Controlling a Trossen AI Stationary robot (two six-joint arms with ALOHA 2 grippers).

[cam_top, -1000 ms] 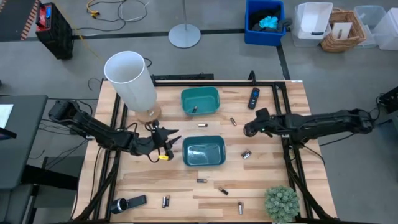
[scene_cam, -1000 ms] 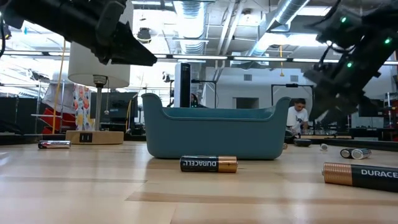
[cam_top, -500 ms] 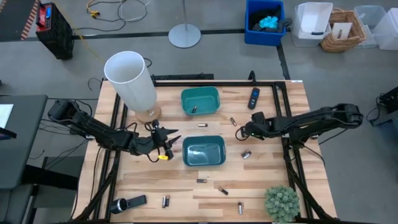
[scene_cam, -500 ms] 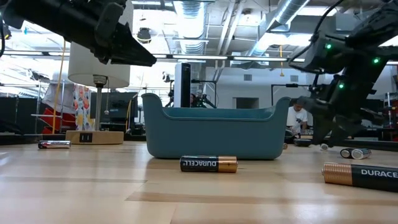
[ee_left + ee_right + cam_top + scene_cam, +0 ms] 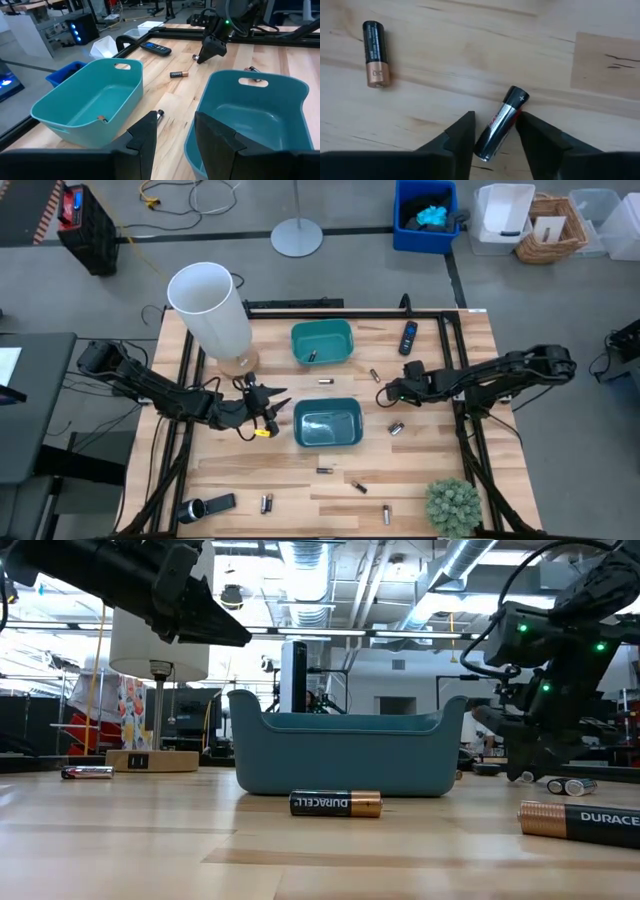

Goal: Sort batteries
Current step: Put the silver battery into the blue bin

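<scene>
Step in hand: the right gripper (image 5: 492,132) is down at the light wooden worktop (image 5: 420,470), right of centre in the high view, set to pick up 1 slim black-and-silver battery with red lettering (image 5: 501,122).
Doing it well: judged from the right wrist view, the jaws should come down evenly on both sides of the cell's body, squeeze across its width rather than near the capped end, and lift straight up so it cannot roll or pivot out.
Battery versus jaws: the battery lies tilted on the wood, its lower part between the 2 dark fingers, its capped end poking out beyond them.
Right jaws: partly open, flanking the battery; I cannot tell whether the pads touch it yet, so no firm hold is claimed.
Neighbouring cell: a black battery with a copper end (image 5: 374,52) lies apart, in the upper left of the right wrist view.
Left gripper (image 5: 268,412): waits left of centre in the high view, jaws partly apart and empty.
Bins: the near teal plastic bin (image 5: 327,423) sits at centre, the far teal plastic bin (image 5: 322,342) above it.
Other batteries: several more lie scattered along the lower part of the high view.
</scene>
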